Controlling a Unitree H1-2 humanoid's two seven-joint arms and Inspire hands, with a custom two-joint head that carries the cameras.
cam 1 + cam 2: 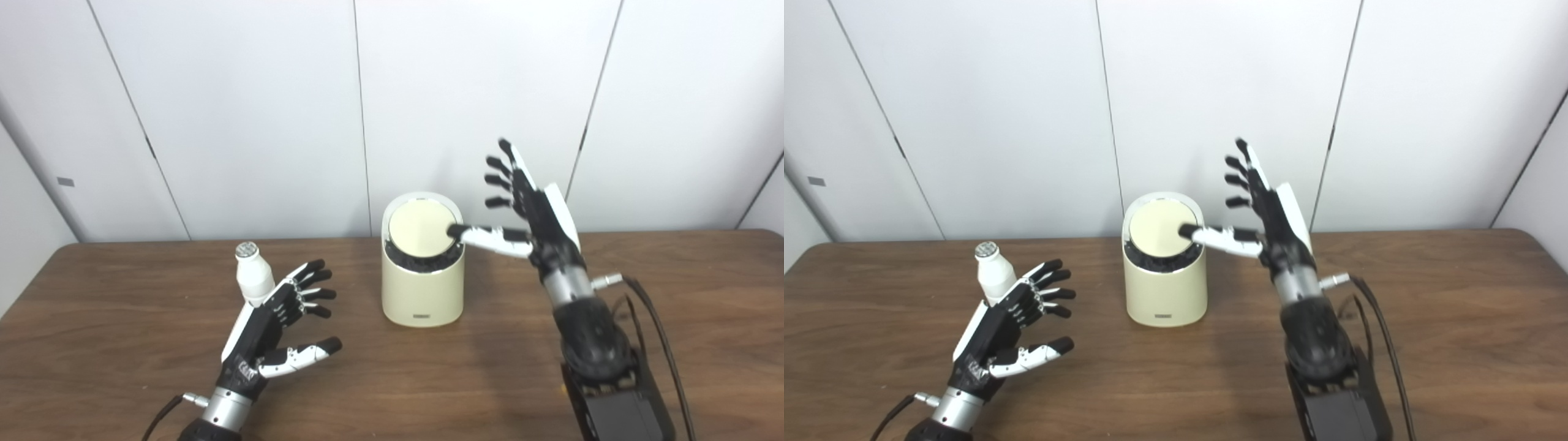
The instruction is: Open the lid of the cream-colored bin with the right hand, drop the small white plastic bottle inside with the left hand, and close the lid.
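Cream-colored bin (422, 278) upright mid-bench, lid (422, 228) down, round and tilted toward camera inside the rim.

Right robot hand (531, 208) raised just to the bin's right, fingers spread and pointing up, holding nothing. Its thumb reaches sideways, tip at the lid's right edge; looks to be touching, cannot tell if pressing.

Small white plastic bottle (253, 274) stands upright on the wooden bench (704, 288), silver cap on top, immediately behind and left of the left robot hand.

Left robot hand (278, 324) low over the bench, palm facing right, fingers fanned apart toward the bin, thumb out below them. Empty. Bottle close against the back of its fingers; contact cannot be made out.

Bin sits between the two robot hands, closer to the right one.
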